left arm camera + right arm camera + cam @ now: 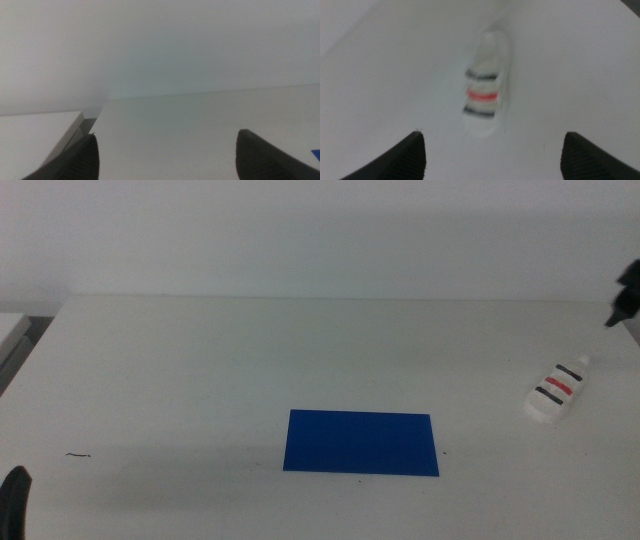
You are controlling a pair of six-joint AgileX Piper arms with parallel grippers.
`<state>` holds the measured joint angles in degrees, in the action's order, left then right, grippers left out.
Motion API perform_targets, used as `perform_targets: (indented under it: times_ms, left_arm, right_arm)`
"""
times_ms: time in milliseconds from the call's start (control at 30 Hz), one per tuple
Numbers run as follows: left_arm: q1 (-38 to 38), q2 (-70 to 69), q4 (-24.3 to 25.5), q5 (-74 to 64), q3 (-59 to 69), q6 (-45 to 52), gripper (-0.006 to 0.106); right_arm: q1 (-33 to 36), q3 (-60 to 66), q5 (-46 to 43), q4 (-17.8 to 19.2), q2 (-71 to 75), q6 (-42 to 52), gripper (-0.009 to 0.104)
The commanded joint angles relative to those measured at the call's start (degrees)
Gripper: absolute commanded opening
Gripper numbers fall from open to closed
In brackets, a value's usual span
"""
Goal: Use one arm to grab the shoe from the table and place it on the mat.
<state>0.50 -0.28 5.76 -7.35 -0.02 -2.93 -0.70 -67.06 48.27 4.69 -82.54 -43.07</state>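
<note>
On the white table (200,370), against a plain pale wall, the blue mat (361,444) lies flat near the front. Well right of it sits the shoe (558,391), under the right gripper (492,150), jaws wide open and empty. Left gripper (165,155) waits front-left, also open.

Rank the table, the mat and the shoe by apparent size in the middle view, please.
1. table
2. mat
3. shoe, clearly smaller than the mat, though it lies farther from the camera.
</note>
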Motion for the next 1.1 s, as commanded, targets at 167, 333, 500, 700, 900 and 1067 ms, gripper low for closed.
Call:
perform_targets:
  times_ms: [167,333,500,700,900,1067]
  left_arm:
    - [0.0,0.3,-0.2,0.7,0.0,-0.2,0.094]
    - [0.0,0.3,-0.2,0.7,0.0,-0.2,0.094]
    - [0.0,0.3,-0.2,0.7,0.0,-0.2,0.094]
    - [0.0,0.3,-0.2,0.7,0.0,-0.2,0.094]
    - [0.0,0.3,-0.2,0.7,0.0,-0.2,0.094]
    - [0.0,0.3,-0.2,0.7,0.0,-0.2,0.094]
  right_arm:
    - [0.1,-9.0,-1.5,6.9,-19.7,-10.0,0.093]
    - [0.7,-13.3,-1.9,7.6,-27.2,-10.1,0.093]
    - [0.7,-14.6,-5.4,7.8,-30.7,-11.3,0.090]
    - [0.7,-14.6,-6.5,7.8,-33.9,-12.4,0.070]
    - [1.4,-14.7,-5.9,8.0,-33.3,-12.7,0.026]
    - [8.8,-14.7,-1.2,11.9,-27.4,-19.6,0.022]
